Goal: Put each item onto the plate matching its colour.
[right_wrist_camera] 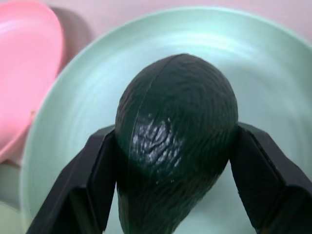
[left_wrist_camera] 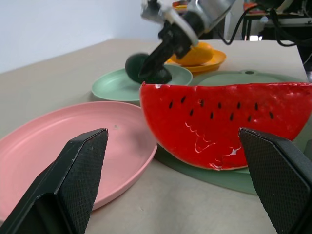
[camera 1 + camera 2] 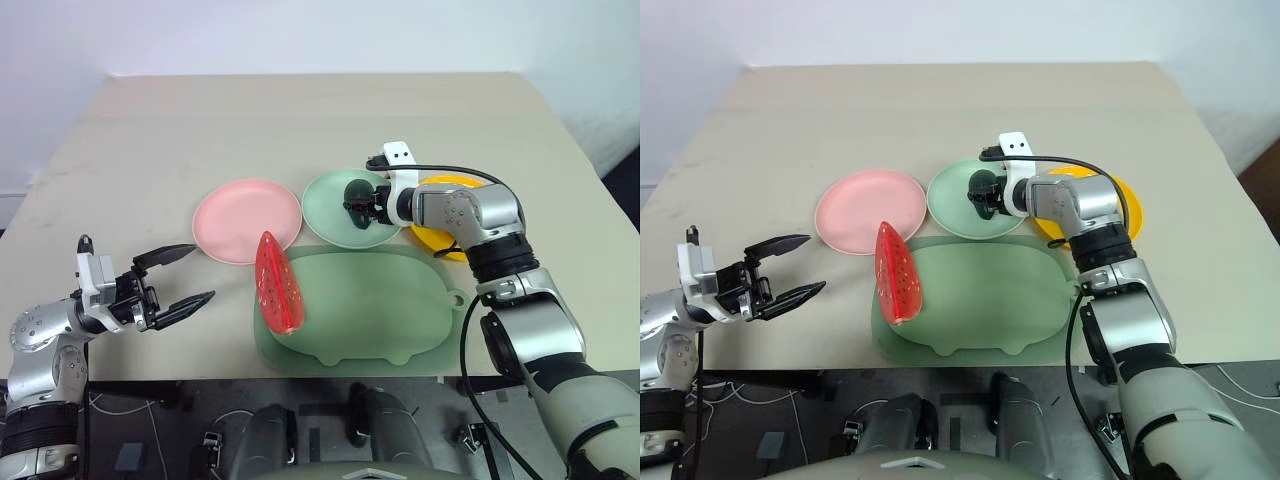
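Note:
My right gripper (image 3: 358, 205) is shut on the dark green avocado (image 1: 175, 146) and holds it just over the mint green plate (image 3: 325, 215). The red watermelon wedge (image 3: 275, 285) stands on its edge at the left rim of the big green mat (image 3: 380, 310), close to the pink plate (image 3: 235, 225). A yellow fruit (image 2: 197, 52) rests on the yellow-orange plate (image 3: 440, 243), which my right arm partly hides. My left gripper (image 3: 200, 272) stands open and empty near the table's front left, pointing at the watermelon.
The three plates sit in a row across the middle of the beige table, just beyond the mat. The mat's front edge lies close to the table's front edge (image 3: 200, 378).

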{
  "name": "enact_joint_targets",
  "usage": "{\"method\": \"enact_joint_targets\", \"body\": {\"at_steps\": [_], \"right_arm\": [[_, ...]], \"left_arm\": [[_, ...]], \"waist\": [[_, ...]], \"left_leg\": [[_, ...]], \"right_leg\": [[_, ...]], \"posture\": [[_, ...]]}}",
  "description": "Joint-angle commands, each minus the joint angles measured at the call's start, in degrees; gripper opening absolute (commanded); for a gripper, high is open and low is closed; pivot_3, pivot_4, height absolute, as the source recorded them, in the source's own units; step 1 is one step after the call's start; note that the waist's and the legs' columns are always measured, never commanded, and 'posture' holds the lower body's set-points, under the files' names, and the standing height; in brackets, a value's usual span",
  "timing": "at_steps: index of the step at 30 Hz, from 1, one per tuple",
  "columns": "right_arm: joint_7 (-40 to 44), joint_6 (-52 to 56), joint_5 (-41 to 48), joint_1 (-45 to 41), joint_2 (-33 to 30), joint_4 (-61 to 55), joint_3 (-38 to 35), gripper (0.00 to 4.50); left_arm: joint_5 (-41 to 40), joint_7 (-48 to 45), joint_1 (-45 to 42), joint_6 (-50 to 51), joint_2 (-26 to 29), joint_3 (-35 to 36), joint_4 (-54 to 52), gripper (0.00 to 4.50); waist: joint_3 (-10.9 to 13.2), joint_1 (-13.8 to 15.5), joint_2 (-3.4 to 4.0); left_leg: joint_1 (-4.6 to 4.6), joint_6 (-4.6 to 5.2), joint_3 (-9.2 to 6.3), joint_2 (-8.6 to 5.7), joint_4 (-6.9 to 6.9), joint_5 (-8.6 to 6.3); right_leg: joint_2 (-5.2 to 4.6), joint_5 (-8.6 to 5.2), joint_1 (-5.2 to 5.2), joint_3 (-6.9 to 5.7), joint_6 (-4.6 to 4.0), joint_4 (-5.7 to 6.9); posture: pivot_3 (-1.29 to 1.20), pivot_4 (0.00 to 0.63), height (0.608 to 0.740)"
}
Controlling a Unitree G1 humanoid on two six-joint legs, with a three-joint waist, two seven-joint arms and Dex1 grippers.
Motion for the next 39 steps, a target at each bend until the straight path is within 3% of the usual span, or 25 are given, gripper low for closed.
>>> {"method": "enact_joint_targets", "body": {"at_steps": [1,3,8,14,18,23,28,33,39], "right_arm": [[3.55,-2.90,-3.59,-2.30,0.06,1.46,-0.88,3.84],[5.29,-1.90,-4.03,-1.89,-0.53,-0.28,-1.68,4.47],[12.69,1.92,-0.84,2.94,-6.54,-14.91,-5.27,4.47],[25.65,-2.05,6.00,20.62,-20.47,-37.63,-16.43,4.47],[34.73,-11.34,6.46,34.29,-27.45,-45.63,-23.88,4.47],[42.76,-13.37,8.41,46.86,-33.14,-49.63,-31.12,4.47],[52.27,-31.33,3.33,62.86,-32.46,-51.18,-39.20,4.47],[52.32,-36.44,2.13,69.06,-31.01,-50.45,-41.14,4.47],[48.60,-35.24,2.60,71.96,-30.32,-52.32,-41.80,4.47]], "left_arm": [[-0.19,0.25,-0.22,-0.32,0.55,0.75,-1.82,4.50],[-0.13,0.10,-0.92,-0.30,0.74,0.53,-1.62,4.50],[0.56,-3.31,-5.54,-0.53,1.67,-1.69,0.13,4.50],[1.48,-11.67,-17.40,-2.91,4.35,-9.00,7.31,4.50],[-1.32,-12.00,-25.46,-8.31,9.26,-21.44,12.54,4.50],[-5.12,-12.00,-37.34,-13.80,12.32,-38.00,18.34,4.50],[-9.05,-12.00,-50.96,-19.45,11.37,-56.06,24.52,4.50],[-12.42,-12.00,-58.83,-24.25,10.77,-70.89,28.15,4.50],[-15.72,-12.00,-66.14,-28.38,10.05,-85.39,31.24,4.50]], "waist": [[0.00,0.06,0.00],[0.01,0.07,0.01],[0.01,0.66,0.02],[0.00,1.94,-0.01],[0.03,1.88,-0.03],[0.08,1.47,-0.10],[0.13,2.19,-0.21],[0.21,1.63,-0.34],[0.33,1.98,-0.53]], "left_leg": [[0.00,-0.10,0.02,0.00,0.00,0.05],[-0.01,-0.10,0.01,0.00,-0.01,0.05],[-0.03,0.00,-0.02,0.01,0.00,0.00],[-0.04,0.02,-0.08,-0.09,0.00,-0.02],[-0.03,0.10,-0.15,-0.12,0.00,-0.06],[0.15,0.04,-0.02,-0.11,0.14,-0.03],[0.17,0.01,-0.11,-0.12,0.19,-0.01],[0.22,0.07,-0.04,-0.15,0.27,-0.04],[0.33,0.06,-0.07,-0.13,0.28,-0.03]], "right_leg": [[0.00,0.00,0.01,-0.02,0.00,-0.01],[0.00,0.00,0.01,-0.04,0.00,-0.03],[-0.02,0.00,0.03,-0.08,0.00,-0.05],[-0.03,0.00,0.15,-0.18,0.04,-0.18],[0.00,0.00,0.20,-0.20,0.05,-0.21],[0.01,0.01,0.25,-0.02,0.04,-0.20],[0.08,-0.01,0.33,-0.02,0.03,-0.20],[0.04,0.01,0.46,0.09,0.07,-0.22],[0.11,0.00,0.46,0.12,0.04,-0.20]], "posture": [[0.00,0.150,0.733],[0.00,0.150,0.733],[0.00,0.150,0.733],[0.00,0.150,0.733],[0.00,0.150,0.733],[0.00,0.150,0.733],[0.00,0.150,0.733],[0.00,0.150,0.733],[0.00,0.150,0.733]]}}
